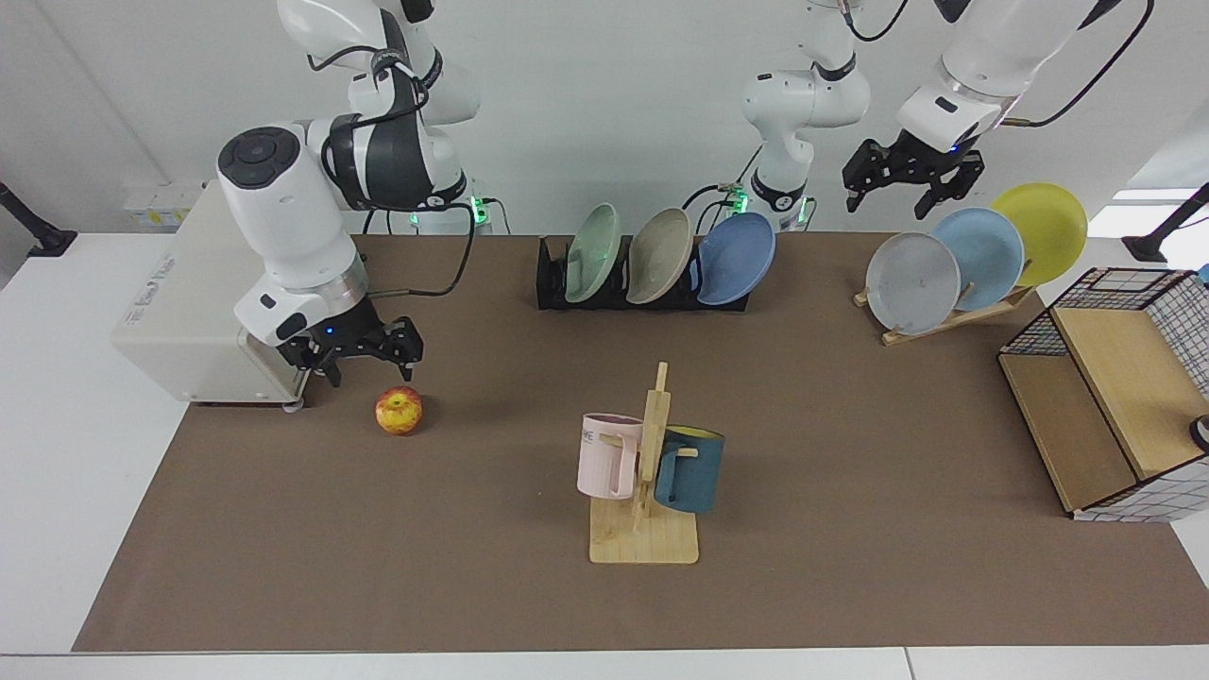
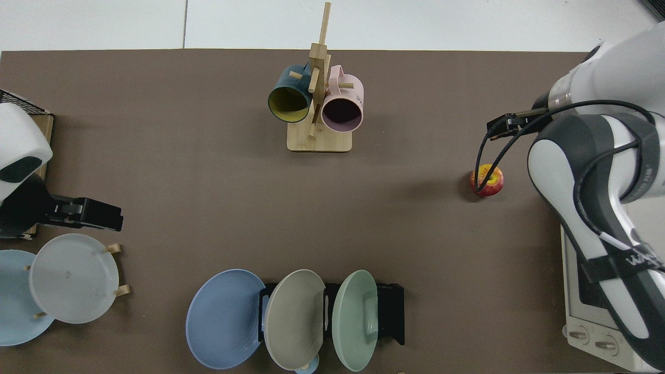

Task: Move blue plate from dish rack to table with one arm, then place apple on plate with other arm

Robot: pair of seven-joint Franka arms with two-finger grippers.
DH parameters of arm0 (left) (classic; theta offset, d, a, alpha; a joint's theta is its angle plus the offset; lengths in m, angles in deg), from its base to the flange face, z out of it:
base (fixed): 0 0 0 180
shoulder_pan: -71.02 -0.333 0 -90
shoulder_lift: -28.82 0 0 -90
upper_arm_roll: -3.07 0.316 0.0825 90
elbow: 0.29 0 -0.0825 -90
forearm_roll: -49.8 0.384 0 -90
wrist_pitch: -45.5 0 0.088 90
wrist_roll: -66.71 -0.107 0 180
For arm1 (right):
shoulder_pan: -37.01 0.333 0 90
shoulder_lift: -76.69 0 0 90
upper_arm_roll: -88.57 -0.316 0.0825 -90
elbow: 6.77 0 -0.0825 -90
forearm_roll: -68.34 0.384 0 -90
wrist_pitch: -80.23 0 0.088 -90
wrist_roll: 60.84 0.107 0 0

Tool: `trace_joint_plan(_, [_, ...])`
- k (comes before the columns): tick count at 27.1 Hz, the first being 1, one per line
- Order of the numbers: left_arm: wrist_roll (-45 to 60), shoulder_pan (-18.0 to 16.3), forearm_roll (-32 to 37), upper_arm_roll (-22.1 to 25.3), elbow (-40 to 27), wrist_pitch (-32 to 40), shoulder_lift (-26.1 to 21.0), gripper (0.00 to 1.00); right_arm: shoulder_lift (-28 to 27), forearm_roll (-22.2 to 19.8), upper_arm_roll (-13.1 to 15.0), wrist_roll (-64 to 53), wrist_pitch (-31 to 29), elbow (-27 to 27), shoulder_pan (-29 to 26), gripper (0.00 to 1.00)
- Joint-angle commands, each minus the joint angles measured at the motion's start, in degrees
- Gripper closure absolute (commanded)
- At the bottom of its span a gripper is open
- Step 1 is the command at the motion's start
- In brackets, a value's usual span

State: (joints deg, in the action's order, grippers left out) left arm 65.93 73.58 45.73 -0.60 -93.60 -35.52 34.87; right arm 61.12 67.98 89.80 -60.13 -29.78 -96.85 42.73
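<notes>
The blue plate (image 1: 737, 257) (image 2: 224, 318) leans in the end slot of the black dish rack (image 1: 551, 283) (image 2: 390, 311), beside a beige and a green plate. On the brown mat of the table (image 1: 850, 453) lies the apple (image 1: 399, 411) (image 2: 488, 182). My right gripper (image 1: 370, 364) (image 2: 506, 126) hangs open just above and behind the apple, not touching it. Its arm hides only a little of it in the top view. My left gripper (image 1: 909, 194) (image 2: 98, 221) is open in the air above the wooden plate stand, well to the side of the rack.
A white toaster oven (image 1: 189, 312) sits close behind the right arm. A wooden mug tree (image 1: 647, 472) with two mugs stands mid-table. The wooden stand (image 1: 945, 316) holds grey, sky-blue and yellow plates. A wire-and-wood shelf (image 1: 1105, 406) stands at the left end.
</notes>
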Motion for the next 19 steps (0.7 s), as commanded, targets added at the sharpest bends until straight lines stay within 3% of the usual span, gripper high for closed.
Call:
trace_joint_plan(1, [-0.6,0.4,-3.3,0.3,-10.3,-3.5,6.0,0.00,-0.2,-0.1,-0.1,1.7,-4.0,-3.5,-0.3,0.01])
trace_joint_plan(8, [-3.7,0.7,-6.9,0.2,-19.2,-6.2,9.6,0.00,-0.9,-0.1,-0.1,1.7,-7.7,-7.5,-0.3,0.01])
trace_joint_plan(14, [-7.2,1.0,-8.7,-0.9,-33.1,-14.2,13.8,0.00,-0.8,-0.1,-0.1,1.5,-11.2,-11.9,-0.4,0.01])
trace_joint_plan(19, [-8.2,0.9,-9.6,-1.3,-38.5,-18.3,14.6,0.00,-0.8,-0.3,-0.1,0.8,-16.1,-16.5,-0.5,0.01])
